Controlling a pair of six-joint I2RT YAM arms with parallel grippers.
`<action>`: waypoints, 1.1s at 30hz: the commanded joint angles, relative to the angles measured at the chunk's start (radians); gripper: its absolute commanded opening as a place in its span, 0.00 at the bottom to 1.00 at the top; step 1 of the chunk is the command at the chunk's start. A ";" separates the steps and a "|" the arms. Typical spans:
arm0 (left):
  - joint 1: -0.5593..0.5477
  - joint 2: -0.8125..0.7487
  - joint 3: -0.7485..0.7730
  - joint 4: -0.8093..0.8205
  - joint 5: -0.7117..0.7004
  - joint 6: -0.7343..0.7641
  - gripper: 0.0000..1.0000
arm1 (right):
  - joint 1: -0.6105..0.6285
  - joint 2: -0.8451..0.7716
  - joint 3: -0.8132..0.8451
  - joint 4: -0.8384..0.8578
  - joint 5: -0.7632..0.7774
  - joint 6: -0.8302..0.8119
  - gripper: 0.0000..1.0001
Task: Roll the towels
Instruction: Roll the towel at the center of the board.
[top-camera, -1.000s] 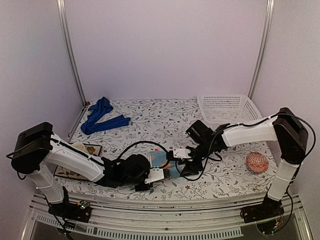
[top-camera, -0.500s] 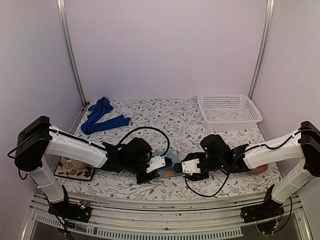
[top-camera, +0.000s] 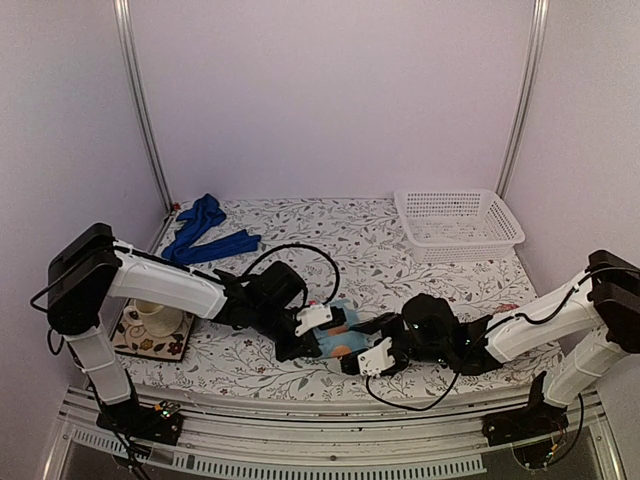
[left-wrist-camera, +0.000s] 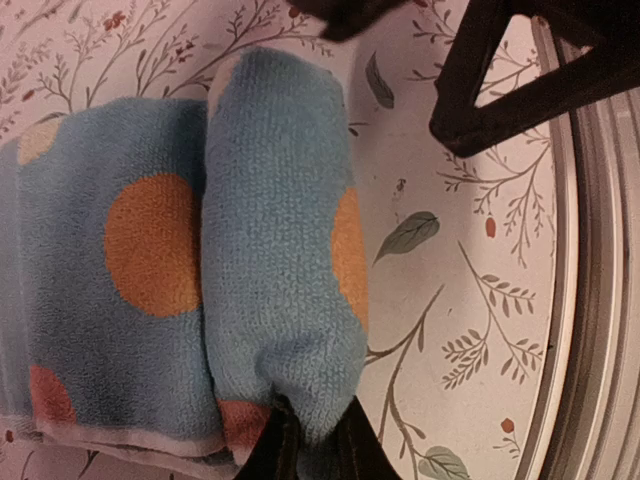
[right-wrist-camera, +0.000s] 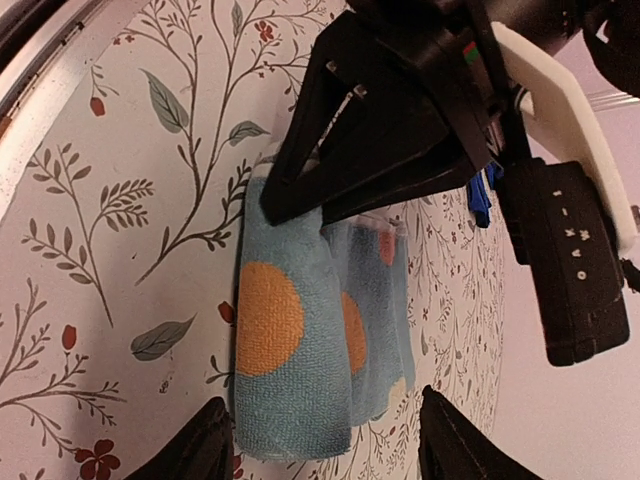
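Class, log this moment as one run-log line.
left gripper: shut on light-blue towel, partly rolled | right gripper: open around opposite end | royal-blue towel: unrolled, far left

Even, pink-tinted light; faint shadows

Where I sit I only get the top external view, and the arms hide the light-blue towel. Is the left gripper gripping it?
Observer: Yes. The left wrist view shows the left gripper pinching one end of the rolled part of the light-blue towel.
Operator: And the right gripper?
Observer: In its wrist view the right gripper is open, fingers straddling the roll's opposite end without clamping it.
Operator: Is it fully rolled?
Observer: No, a flat stretch lies beside the roll.
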 joint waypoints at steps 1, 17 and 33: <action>0.049 0.042 0.025 -0.058 0.080 -0.030 0.11 | 0.027 0.082 0.000 0.086 0.071 -0.056 0.64; 0.088 0.096 0.033 -0.074 0.162 -0.031 0.10 | 0.031 0.281 0.077 0.194 0.216 -0.070 0.48; 0.087 -0.057 -0.079 0.021 0.099 -0.053 0.39 | -0.001 0.238 0.181 -0.088 0.101 0.021 0.11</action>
